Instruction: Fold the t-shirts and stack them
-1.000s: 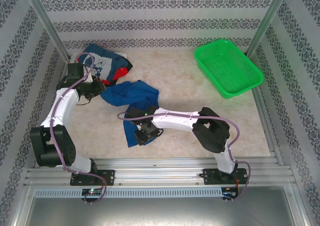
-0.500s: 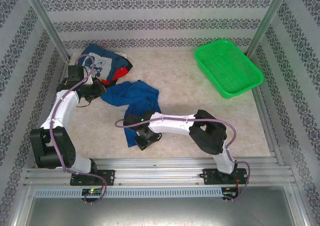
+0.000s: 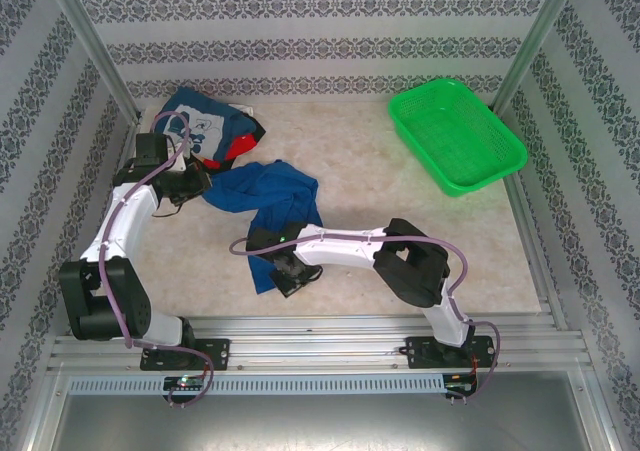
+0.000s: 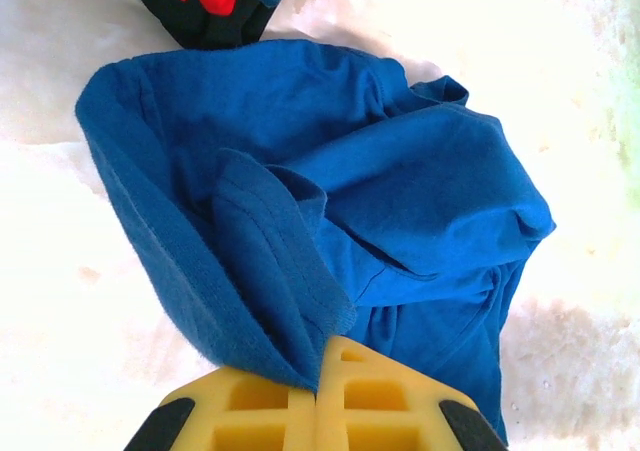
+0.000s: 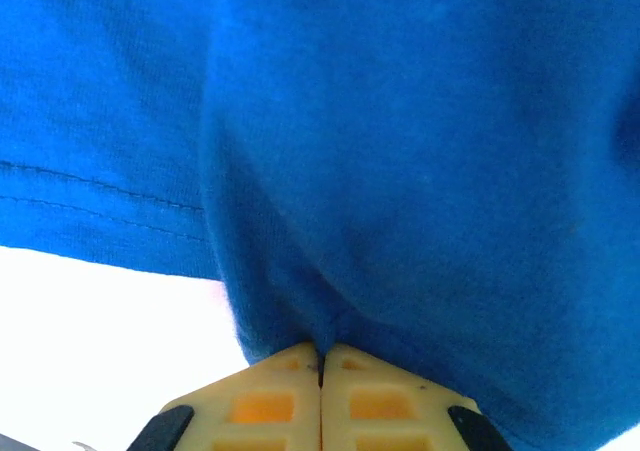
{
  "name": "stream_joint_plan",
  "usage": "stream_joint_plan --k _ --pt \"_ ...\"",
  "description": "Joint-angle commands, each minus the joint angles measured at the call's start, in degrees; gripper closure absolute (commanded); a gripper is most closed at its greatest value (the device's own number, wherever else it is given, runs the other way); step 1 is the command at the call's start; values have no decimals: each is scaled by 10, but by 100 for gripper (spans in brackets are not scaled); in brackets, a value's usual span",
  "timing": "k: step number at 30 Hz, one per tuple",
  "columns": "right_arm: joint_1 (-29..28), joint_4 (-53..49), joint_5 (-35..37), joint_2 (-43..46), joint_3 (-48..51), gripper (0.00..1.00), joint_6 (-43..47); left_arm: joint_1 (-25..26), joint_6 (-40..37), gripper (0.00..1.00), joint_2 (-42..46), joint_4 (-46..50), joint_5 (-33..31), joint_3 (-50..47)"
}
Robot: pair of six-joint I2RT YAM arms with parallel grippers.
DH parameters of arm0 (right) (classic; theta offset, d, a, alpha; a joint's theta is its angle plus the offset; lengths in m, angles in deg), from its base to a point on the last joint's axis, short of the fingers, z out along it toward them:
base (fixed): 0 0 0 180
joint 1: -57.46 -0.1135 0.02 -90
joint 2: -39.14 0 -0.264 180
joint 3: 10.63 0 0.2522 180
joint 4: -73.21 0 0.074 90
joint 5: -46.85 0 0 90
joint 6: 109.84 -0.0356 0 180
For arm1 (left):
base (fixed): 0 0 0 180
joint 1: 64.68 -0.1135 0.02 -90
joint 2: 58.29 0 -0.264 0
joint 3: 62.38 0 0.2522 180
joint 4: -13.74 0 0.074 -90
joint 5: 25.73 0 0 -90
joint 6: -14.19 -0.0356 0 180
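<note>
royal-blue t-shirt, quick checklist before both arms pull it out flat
1. Left gripper shut on the royal-blue t-shirt: ok, a folded edge is pinched between its fingers.
2. Right gripper shut on the same shirt: ok.
3. Shirt lying flat: not ok, it is bunched in a heap.
4. Shirt free of the red shirt and the navy shirt: cannot tell, they lie close together.
5. Bare table to spread onto: ok, toward the green basket.
6. Which corners are gripped: cannot tell.
</note>
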Motion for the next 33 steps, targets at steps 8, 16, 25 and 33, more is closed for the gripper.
stream_joint_plan --k 8,16,25,33 --pt "13 16 14 93 44 100 -6 4 -18 100 17 4 -2 -2" --pt "26 22 17 140 54 100 -13 4 -21 100 24 11 1 6" --pt "91 25 2 245 94 100 -8 4 -10 100 29 5 18 31" --pt "119 60 -43 266 150 100 -22 4 -7 100 28 -3 25 20"
